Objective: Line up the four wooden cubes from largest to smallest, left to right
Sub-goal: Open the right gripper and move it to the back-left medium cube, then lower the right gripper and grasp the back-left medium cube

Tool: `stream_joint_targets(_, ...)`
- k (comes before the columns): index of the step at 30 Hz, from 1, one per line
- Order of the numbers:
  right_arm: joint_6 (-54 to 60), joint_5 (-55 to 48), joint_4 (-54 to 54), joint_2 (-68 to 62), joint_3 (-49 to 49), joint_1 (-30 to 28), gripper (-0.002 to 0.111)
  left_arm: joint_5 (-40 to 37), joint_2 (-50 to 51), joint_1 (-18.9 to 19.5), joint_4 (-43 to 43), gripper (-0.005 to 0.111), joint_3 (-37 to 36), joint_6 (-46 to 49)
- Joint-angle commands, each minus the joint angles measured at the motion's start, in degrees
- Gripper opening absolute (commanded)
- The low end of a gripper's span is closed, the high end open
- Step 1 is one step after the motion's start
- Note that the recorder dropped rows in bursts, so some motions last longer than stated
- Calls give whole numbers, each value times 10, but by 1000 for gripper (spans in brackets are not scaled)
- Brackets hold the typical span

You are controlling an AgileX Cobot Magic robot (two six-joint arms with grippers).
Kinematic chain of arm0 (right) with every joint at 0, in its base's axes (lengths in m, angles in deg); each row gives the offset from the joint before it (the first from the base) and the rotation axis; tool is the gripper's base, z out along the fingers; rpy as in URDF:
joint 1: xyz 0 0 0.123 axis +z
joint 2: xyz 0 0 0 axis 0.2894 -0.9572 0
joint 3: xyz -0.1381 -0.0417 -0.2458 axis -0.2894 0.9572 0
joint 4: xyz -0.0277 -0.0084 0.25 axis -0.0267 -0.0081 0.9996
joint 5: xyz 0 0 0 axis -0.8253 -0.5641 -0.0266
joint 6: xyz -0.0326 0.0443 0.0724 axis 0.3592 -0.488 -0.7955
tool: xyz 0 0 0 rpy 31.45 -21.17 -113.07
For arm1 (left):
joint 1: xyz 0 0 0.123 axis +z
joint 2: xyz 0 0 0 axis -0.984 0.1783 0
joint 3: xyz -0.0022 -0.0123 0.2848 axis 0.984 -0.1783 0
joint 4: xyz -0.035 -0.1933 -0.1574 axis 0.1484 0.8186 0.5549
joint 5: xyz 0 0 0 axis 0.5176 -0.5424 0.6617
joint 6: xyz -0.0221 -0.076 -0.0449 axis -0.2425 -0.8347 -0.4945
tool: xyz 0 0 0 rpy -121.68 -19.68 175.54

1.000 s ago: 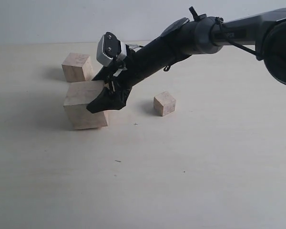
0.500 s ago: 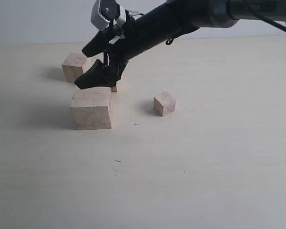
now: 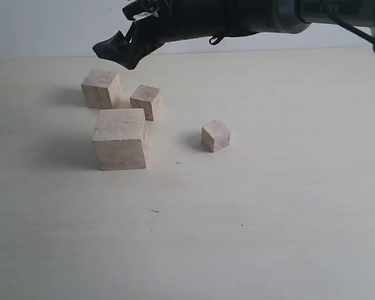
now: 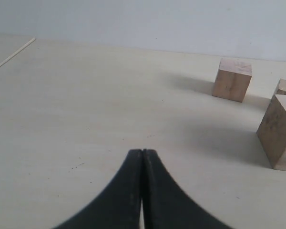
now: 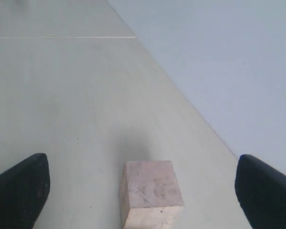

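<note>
Four pale wooden cubes rest on the table. The largest cube (image 3: 120,139) stands front left, the second largest (image 3: 101,87) behind it, the third (image 3: 146,101) just right of that, and the smallest (image 3: 215,135) apart on the right. My right gripper (image 3: 115,30) hangs open and empty high above the back cubes. Its wrist view shows one cube (image 5: 150,191) on the table below, between the spread fingers of the right gripper (image 5: 142,162). My left gripper (image 4: 142,151) is shut and empty, high over bare table, with the largest cube (image 4: 279,131) and the second largest cube (image 4: 233,79) beyond it.
The black right arm (image 3: 250,15) stretches in from the upper right above the table. A pale wall (image 3: 50,25) rises behind the table's far edge. A table seam or edge (image 4: 12,56) shows in the left wrist view.
The right gripper let go of the largest cube, which now sits flat, and rose up and back. The third cube, hidden behind the arm before, is now in sight.
</note>
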Motion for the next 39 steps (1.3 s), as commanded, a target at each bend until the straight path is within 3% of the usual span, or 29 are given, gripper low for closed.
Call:
stream_joint_targets(1, -49, 8, -28, -25, -27, -3, 100, 7, -3, -4, -1, 0, 0, 0)
stream_joint_targets(15, -61, -49, 23, -59, -71, -25, 100, 7, -3, -4, -1, 0, 0, 0)
stream_joint_targets(23, 5, -45, 83, -103, -78, -25, 100, 7, -3, -4, -1, 0, 0, 0)
stream_joint_targets(39, 5, -23, 83, -228, -237, 5, 100, 7, -3, -4, -1, 0, 0, 0)
